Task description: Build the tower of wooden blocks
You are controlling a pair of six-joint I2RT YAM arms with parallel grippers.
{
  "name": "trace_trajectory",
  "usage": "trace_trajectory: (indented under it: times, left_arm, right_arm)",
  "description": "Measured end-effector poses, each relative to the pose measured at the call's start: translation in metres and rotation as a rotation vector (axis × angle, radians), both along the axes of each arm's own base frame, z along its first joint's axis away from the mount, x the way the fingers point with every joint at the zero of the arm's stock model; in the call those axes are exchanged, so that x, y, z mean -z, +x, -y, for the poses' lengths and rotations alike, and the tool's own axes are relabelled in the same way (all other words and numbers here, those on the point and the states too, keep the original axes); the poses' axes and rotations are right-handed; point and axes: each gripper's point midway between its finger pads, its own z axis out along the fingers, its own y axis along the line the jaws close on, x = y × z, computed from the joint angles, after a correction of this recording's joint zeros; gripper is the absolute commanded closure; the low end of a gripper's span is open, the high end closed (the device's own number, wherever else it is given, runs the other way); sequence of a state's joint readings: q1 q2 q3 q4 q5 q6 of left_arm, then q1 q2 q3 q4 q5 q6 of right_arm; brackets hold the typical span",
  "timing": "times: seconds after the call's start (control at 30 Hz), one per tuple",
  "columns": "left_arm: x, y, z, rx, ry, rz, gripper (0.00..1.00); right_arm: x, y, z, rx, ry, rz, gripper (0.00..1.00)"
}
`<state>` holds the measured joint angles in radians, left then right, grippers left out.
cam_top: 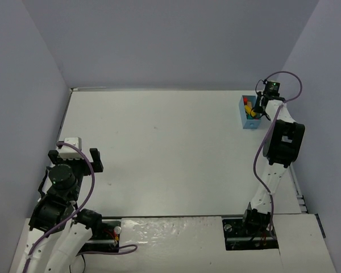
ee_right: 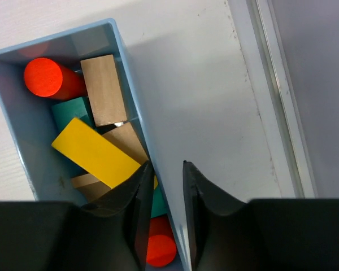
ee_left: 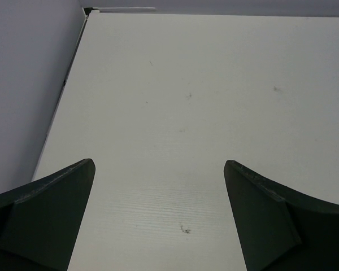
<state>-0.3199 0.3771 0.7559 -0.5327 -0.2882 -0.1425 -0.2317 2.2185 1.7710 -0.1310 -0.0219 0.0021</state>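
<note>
Unstacked wooden blocks (ee_right: 96, 152) in a bin (ee_right: 126, 84) at the table's (cam_top: 159, 159) 2 o'clock corner.
Smooth light-blue rectangular bin holds a jumble of matte painted pieces: two red cylinders (ee_right: 43, 76), a flat yellow slab (ee_right: 87, 147), teal pieces (ee_right: 70, 113) and grainy tan bricks (ee_right: 104, 90). The right gripper (ee_right: 166, 169) has dark fingers close together, straddling the bin's long wall, one inside and one outside; pinching or not, cannot tell. Blocks sit at 10 to 11 o'clock from them, slab just beside the inner finger. The left gripper (ee_left: 158, 164) has its fingers spread wide above the white table, holding nothing.
</note>
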Motion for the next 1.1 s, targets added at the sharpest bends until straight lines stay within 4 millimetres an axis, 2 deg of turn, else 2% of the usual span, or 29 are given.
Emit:
trace_trajectory:
  times: [0.07, 0.33, 0.43, 0.5, 0.57, 0.83, 0.9, 1.0, 1.1]
  left_arm:
    - [0.001, 0.0, 0.001, 0.005, 0.0, -0.003, 0.03]
    - [0.002, 0.002, 0.004, 0.018, 0.0, -0.013, 0.03]
    - [0.002, 0.002, 0.004, 0.019, -0.001, -0.013, 0.03]
    - [0.002, 0.002, 0.004, 0.019, -0.001, -0.012, 0.03]
    - [0.002, 0.002, 0.004, 0.02, -0.002, -0.01, 0.03]
    - [0.0, 0.0, 0.003, 0.015, -0.005, 0.002, 0.03]
    - [-0.001, -0.001, 0.001, 0.008, -0.003, 0.003, 0.03]
    - [-0.001, -0.001, -0.002, -0.008, 0.001, 0.004, 0.03]
    - [0.0, -0.002, -0.006, -0.029, 0.006, 0.003, 0.03]
  right_arm:
    - [0.0, 0.002, 0.0, -0.022, -0.006, 0.0, 1.0]
    - [-0.004, 0.007, -0.011, -0.088, -0.03, 0.006, 1.0]
    - [-0.008, 0.004, -0.024, -0.117, -0.084, -0.01, 1.0]
    - [-0.013, -0.005, -0.044, -0.154, -0.138, -0.034, 1.0]
    - [-0.022, -0.017, -0.075, -0.211, -0.194, -0.051, 1.0]
    - [-0.07, -0.088, -0.225, -0.483, -0.44, -0.011, 1.0]
    - [-0.074, -0.11, -0.256, -0.533, -0.501, 0.007, 1.0]
    - [-0.068, -0.139, -0.287, -0.576, -0.604, 0.004, 1.0]
    - [-0.051, -0.166, -0.3, -0.599, -0.71, -0.029, 1.0]
